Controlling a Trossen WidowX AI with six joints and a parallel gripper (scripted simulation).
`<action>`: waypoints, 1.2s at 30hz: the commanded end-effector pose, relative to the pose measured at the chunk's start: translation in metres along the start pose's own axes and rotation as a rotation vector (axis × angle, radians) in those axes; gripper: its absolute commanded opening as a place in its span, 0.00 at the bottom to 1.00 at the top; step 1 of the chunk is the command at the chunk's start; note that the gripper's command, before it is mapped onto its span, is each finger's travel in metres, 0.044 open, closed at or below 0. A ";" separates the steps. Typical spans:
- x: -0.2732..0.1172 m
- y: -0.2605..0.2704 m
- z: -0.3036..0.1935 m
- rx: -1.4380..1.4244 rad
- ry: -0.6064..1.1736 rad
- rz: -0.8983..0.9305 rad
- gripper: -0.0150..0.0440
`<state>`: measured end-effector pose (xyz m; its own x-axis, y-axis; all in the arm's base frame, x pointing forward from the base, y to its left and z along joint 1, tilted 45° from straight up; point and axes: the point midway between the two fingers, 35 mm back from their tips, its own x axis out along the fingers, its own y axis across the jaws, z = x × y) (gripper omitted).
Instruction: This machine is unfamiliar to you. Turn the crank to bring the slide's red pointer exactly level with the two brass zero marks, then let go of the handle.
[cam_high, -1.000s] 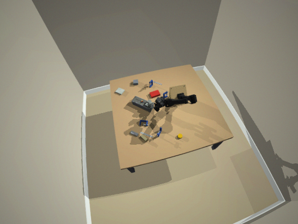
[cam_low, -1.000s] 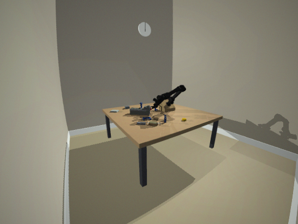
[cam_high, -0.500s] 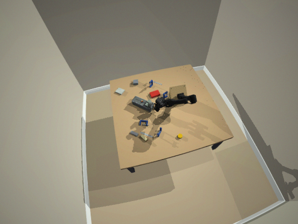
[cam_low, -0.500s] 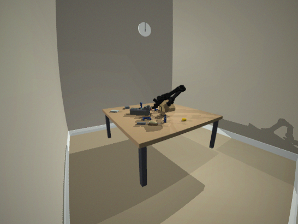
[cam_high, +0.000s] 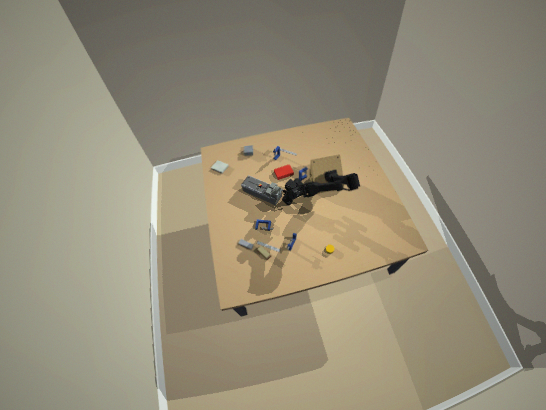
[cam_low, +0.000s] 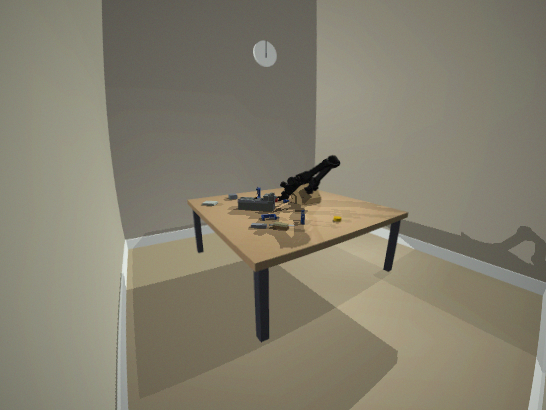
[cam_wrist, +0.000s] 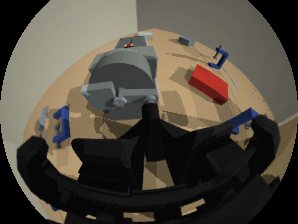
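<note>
The grey crank machine (cam_high: 252, 191) (cam_low: 255, 204) (cam_wrist: 122, 75) stands on the table, its crank end toward the arm. The crank arm (cam_wrist: 136, 95) lies nearly level in the wrist view, with the dark handle (cam_wrist: 149, 109) at its right end. My gripper (cam_wrist: 149, 121) is shut on that handle; the black fingers hide most of it. The slide's red pointer (cam_high: 260, 185) (cam_wrist: 128, 45) shows small on top of the machine. Yellowish specks of the brass marks are beside it, too small to tell whether they are level.
A red box (cam_high: 284, 172) (cam_wrist: 209, 85) lies right of the machine in the wrist view. Blue clamps (cam_high: 292, 242) (cam_low: 302, 217) stand around it. A yellow disc (cam_high: 330, 249) (cam_low: 337, 219), a pale pad (cam_high: 219, 167) and a grey block (cam_high: 248, 150) lie farther off.
</note>
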<state>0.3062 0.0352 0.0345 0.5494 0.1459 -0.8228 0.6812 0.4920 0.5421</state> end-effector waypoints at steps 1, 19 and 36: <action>0.004 0.001 -0.004 -0.002 0.006 -0.001 0.25; 0.010 0.005 -0.010 -0.001 0.007 -0.001 0.25; 0.015 0.010 -0.015 -0.001 0.007 0.000 0.25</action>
<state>0.3116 0.0513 0.0256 0.5477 0.1449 -0.8241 0.6831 0.4914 0.5403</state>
